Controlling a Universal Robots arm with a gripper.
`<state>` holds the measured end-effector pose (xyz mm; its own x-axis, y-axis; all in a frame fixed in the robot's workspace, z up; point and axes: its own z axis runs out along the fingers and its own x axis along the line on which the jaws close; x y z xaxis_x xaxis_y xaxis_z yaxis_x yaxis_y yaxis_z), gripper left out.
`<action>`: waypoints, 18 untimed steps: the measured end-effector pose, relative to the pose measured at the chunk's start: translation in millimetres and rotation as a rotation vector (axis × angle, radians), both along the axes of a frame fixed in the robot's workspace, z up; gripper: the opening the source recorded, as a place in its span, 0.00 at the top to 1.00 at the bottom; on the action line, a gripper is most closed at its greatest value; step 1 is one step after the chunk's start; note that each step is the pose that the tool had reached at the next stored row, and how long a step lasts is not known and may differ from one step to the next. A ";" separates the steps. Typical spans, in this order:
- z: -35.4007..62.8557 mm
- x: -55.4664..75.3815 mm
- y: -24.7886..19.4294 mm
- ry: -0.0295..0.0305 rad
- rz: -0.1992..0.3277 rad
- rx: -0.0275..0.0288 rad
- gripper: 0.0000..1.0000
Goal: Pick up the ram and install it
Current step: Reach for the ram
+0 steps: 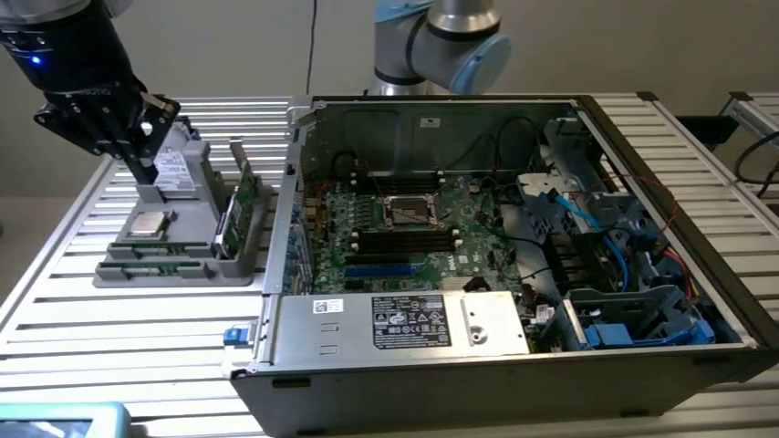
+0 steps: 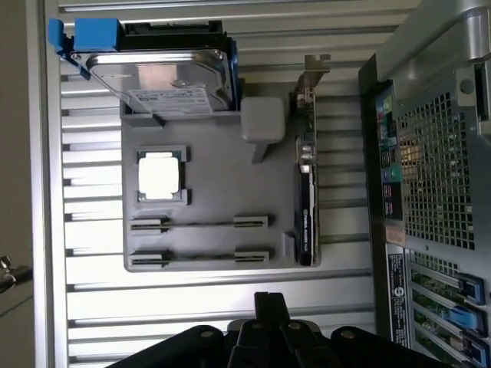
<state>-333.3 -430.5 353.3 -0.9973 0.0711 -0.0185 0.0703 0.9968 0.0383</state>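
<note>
The exterior view looks down at a slant from high up, across the slatted metal bench (image 1: 122, 319), taking in the open black computer case (image 1: 487, 392) and the grey plastic parts holder (image 1: 195, 251). The wrist view faces straight down, nearer, over that holder (image 2: 215, 184) and the case's rear (image 2: 437, 176).

**Open tower case beside a grey parts tray**

A slatted metal tabletop (image 1: 122, 328) carries an open computer case (image 1: 487, 392) lying on its side. Inside it are a green motherboard (image 1: 481, 219) with a square processor socket (image 1: 410, 212), a silver power supply (image 1: 402, 321) bearing a label, and blue cables (image 1: 585, 208) toward the exterior view's right. Just beside the case, toward the exterior view's left, sits a grey tray (image 1: 182, 266). It holds a hard drive (image 2: 165, 77), a processor chip (image 2: 160, 175) and an upright expansion card (image 2: 305, 199).
</note>
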 end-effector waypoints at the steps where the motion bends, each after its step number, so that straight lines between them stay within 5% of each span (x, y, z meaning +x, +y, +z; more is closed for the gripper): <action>1: -1.1 -3.7 2.2 0.0001 0.000 -0.0014 0.89; 7: -7.4 -26.2 14.2 0.0003 0.000 -0.0103 0.89; 14: -12.9 -41.4 25.2 0.0001 0.000 -0.0142 0.89; 18: -14.0 -41.8 27.5 0.0003 0.000 -0.0151 0.89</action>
